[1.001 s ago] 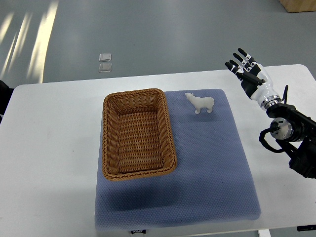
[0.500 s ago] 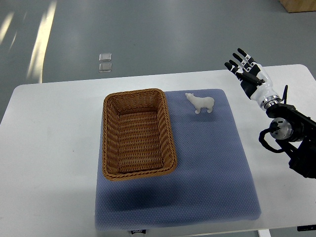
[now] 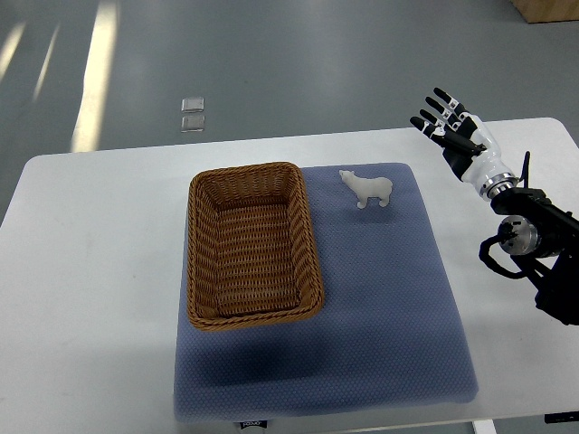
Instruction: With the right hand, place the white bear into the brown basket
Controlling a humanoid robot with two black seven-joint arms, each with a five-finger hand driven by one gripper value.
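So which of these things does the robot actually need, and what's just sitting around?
Needed: white bear, brown basket, right hand, open and apart from the bear.
Just there: blue mat, white table, two small clear squares on the floor.

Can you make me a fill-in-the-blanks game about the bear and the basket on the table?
1. The white bear stands on the ____ mat.
2. Inside the brown basket there is ____.
3. The bear is to the ____ of the basket in the picture.
4. The right hand has its fingers ____ and holds nothing.

Missing words: blue; nothing; right; spread
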